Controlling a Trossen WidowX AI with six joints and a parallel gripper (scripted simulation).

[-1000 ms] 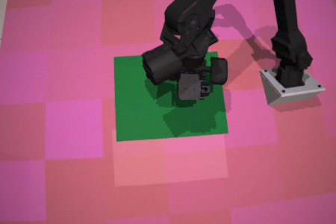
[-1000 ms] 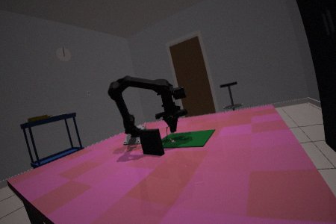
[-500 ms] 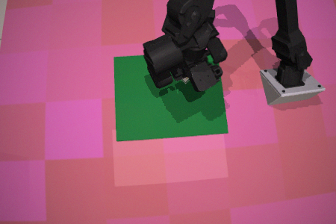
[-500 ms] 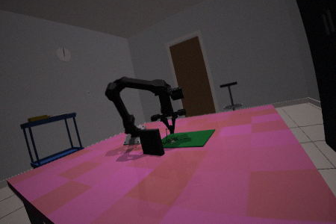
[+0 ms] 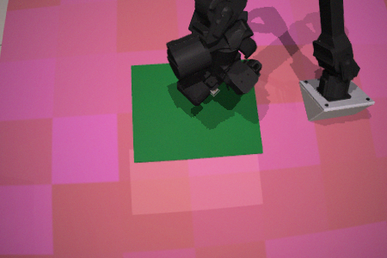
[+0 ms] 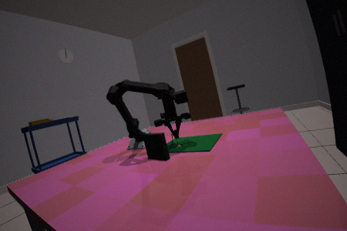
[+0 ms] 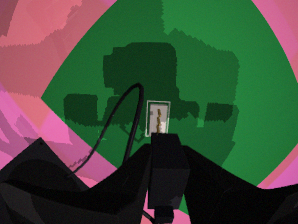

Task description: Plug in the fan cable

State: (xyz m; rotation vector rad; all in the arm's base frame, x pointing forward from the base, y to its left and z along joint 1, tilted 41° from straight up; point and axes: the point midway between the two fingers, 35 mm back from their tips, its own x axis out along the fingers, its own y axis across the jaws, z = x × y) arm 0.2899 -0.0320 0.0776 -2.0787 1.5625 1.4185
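Note:
The green board lies flat. The four-pin header shows as a small pale piece with a row of brass pins inside a white outline. My gripper is shut on the black plug, above the board. In the wrist view the plug's far end stands just at the near edge of the header's outline. The exterior view shows a gap between the fingertips and the board. The black cable loops up at the left of the plug. The pins' near end is hidden.
The fan is a black block standing at the board's edge, beside the arm in the exterior view; a dark block shows at lower left in the wrist view. The arm's grey base plate is right of the board in the top view.

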